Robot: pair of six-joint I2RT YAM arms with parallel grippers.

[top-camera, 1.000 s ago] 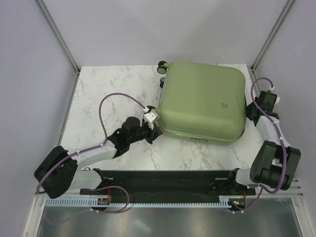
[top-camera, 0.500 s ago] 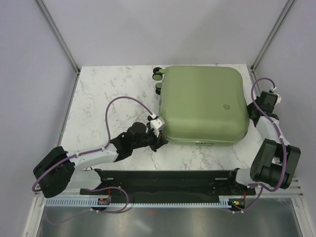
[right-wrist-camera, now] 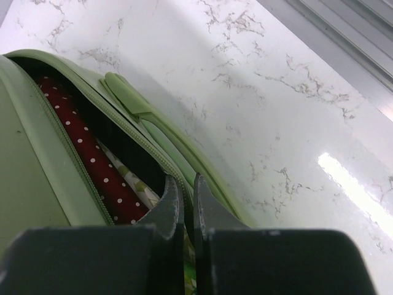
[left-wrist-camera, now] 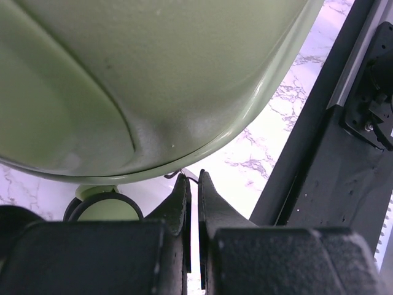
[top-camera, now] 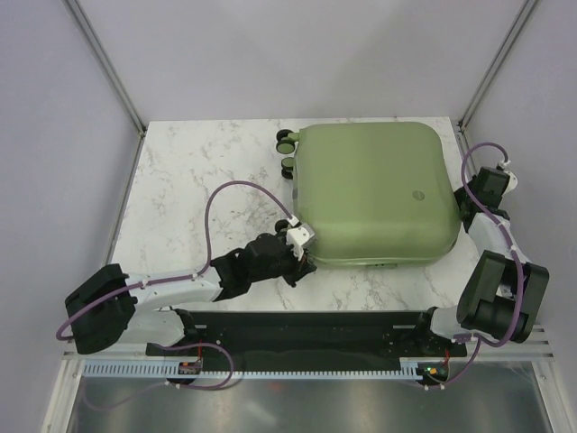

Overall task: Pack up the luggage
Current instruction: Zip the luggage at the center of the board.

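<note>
Toward one o'clock on the marble table point(top-camera: 198, 171), the luggage point(top-camera: 370, 194) lies flat with its sage-green shell up and its caster wheels point(top-camera: 287, 140) sticking out at its ten o'clock corner. The lid is down but not zipped. In the right wrist view a gap along the zipper track point(right-wrist-camera: 141, 144) shows a red polka-dot cloth point(right-wrist-camera: 92, 157) packed inside, so I judge closing is the step in hand.

At the case's seven o'clock corner, the left gripper point(top-camera: 307, 260) is pressed up to the seam under the shell's curve. Its fingers are closed together, and only a thin dark sliver shows at the tips (possibly a zipper pull, too small to tell). At three o'clock, the right gripper point(top-camera: 462, 204) is likewise closed, its tips point(right-wrist-camera: 184, 179) resting at the open zipper edge. That placement probably braces the case against the left arm's pull. Whether it pinches anything I cannot tell.
</note>
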